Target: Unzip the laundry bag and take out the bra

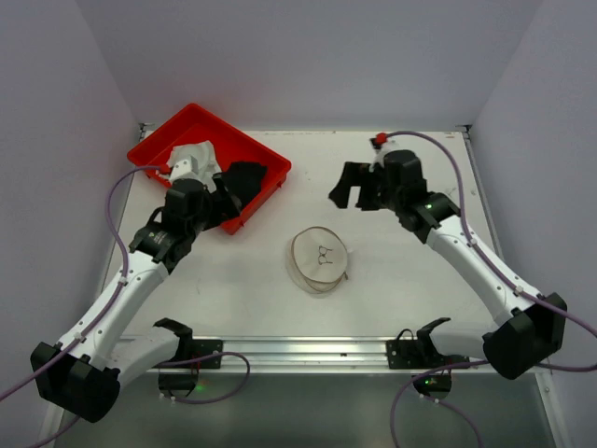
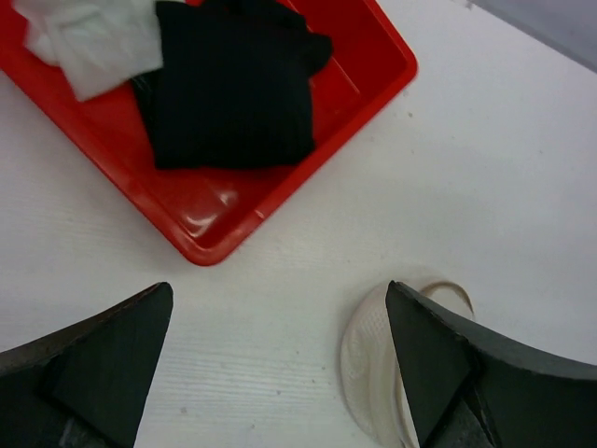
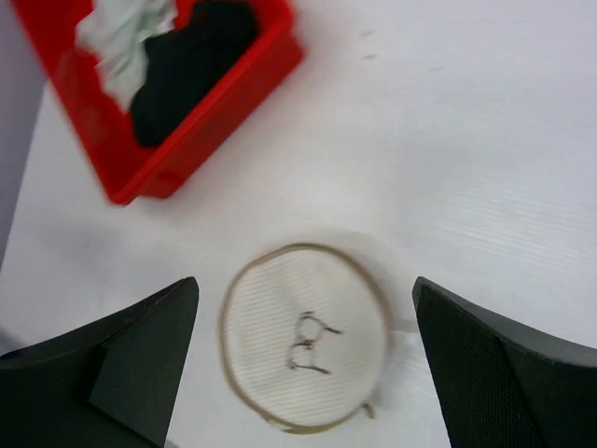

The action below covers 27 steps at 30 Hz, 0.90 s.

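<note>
White tabletop, boxed in by plain pale walls, carries all we handle. Our right gripper (image 3: 304, 289) hangs with fingers spread wide and empty. The laundry bag (image 3: 306, 341) lies just ahead of them, centred in the gap, flat with its bra drawing facing up. Our left gripper (image 2: 280, 299), equally wide and empty, catches only the bag's rim beside one finger. Being round, the bag has no long axis. It sits mid-tabletop toward the near edge, nearer our right arm. The red tray (image 1: 242, 137) fills the far left corner.
</note>
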Motion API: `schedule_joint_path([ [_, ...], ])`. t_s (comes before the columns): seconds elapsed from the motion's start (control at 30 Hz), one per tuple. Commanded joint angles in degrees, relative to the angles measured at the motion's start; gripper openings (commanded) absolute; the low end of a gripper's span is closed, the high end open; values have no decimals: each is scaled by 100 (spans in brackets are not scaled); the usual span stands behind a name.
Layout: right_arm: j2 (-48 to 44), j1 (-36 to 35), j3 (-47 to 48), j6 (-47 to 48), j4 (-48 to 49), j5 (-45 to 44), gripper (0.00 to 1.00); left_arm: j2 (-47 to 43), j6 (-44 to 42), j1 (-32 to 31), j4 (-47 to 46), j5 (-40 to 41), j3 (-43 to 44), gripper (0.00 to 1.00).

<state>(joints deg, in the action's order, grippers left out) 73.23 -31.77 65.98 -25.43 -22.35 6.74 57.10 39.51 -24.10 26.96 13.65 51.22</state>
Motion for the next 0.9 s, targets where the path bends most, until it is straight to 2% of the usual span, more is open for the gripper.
schedule_joint_path([
  [0.0, -789, 1317, 39, 117, -832, -665, 99, -41, -619, 817, 423, -248, 388, 100],
  [0.13, -1808, 2604, -32, 100, -1201, -665, 99, -505, -1049, 1688, 863, -784, 669, 100],
  [0.17, -2030, 2693, -32, 82, -1297, -1170, 99, -585, -1102, 1915, 968, -828, 748, 100],
  [0.27, -2848, 2702, 108, 56, -1701, -1736, 99, -928, -1252, 2014, 1399, -759, 1126, 100],
  [0.33, -3417, 2702, 275, 134, -1913, -1808, 99, -1227, -1322, 2014, 1706, -645, 1337, 100],
  [0.57, -4719, 2702, 530, 960, -2159, -1878, 99, -2027, -1779, 2014, 2322, 84, 2242, 100],
  [0.77, -5731, 2667, 109, 1014, -1861, -1536, 99, -2484, -1895, 1901, 2752, 664, 3007, 100],
  [0.87, -6004, 2588, 91, 1040, -1799, -1465, 99, -2739, -1815, 1699, 2692, 823, 2938, 100],
])
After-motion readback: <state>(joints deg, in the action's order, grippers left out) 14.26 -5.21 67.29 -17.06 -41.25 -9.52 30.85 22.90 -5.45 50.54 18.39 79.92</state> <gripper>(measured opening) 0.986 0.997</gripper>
